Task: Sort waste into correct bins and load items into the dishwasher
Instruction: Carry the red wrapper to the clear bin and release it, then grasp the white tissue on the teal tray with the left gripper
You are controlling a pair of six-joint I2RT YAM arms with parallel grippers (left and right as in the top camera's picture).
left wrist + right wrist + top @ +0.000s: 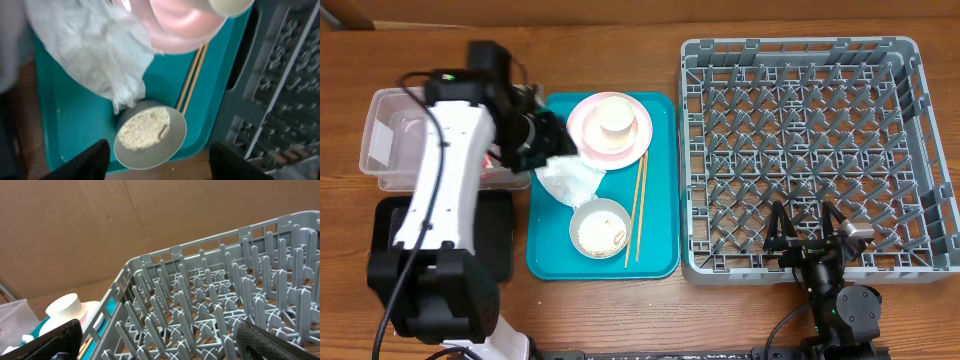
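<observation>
The crumpled white napkin (568,177) (90,55) lies on the teal tray (660,250) beside the pink plate (632,140) (180,25), which carries a white cup (615,115) (65,307). A whitish bowl (600,228) (150,132) holds rice grains, with the chopsticks (638,205) (192,80) along its right. My left gripper (545,140) (160,165) hovers open above the tray's left side, nothing between its fingers. My right gripper (810,232) (160,347) stands open over the front edge of the grey dish rack (815,150) (210,295).
The clear tub (390,140) sits at the far left, with a red scrap (485,160) showing beside my left arm. The black tray (500,235) lies in front of it, mostly hidden under the arm. Bare wood runs along the table's front.
</observation>
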